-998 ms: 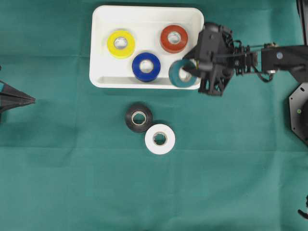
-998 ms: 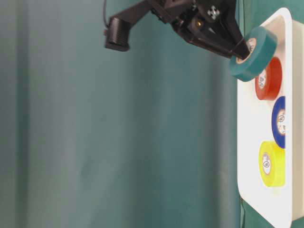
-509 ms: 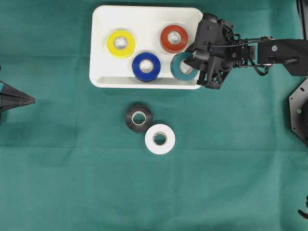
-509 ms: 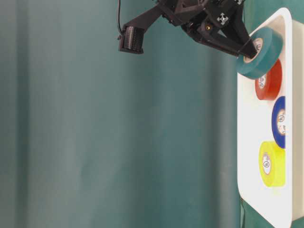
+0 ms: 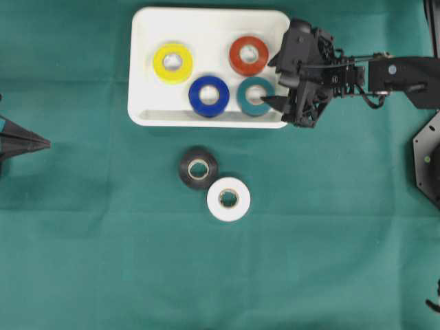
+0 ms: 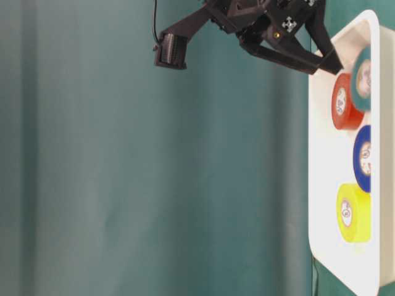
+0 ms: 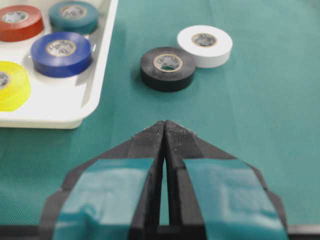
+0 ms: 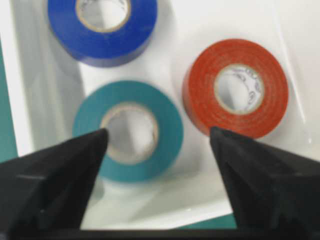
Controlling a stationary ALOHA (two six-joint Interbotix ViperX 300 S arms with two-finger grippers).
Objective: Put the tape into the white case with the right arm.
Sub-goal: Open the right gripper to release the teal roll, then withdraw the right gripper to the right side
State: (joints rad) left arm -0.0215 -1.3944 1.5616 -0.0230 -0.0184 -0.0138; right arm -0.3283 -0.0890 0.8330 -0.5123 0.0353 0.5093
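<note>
Your all-black right gripper hangs over the right-hand end of the shallow white plastic case, its two long pointed fingers spread wide apart and holding nothing. The teal roll of tape lies flat inside the case, in the corner near the gripper; in the right wrist view you see it between the two fingertips, the left tip overlapping its edge, though you cannot tell from that view whether it touches. Just beside the teal roll sit the blue roll of tape and the red roll of tape, and the yellow roll of tape lies further along the case, apart from the others. On the green cloth outside the case, a black roll of tape and a white roll of tape lie touching each other. Your left gripper, the one with teal bands, sits at the far left edge of the overhead view, its fingers pressed together and holding nothing.
</note>
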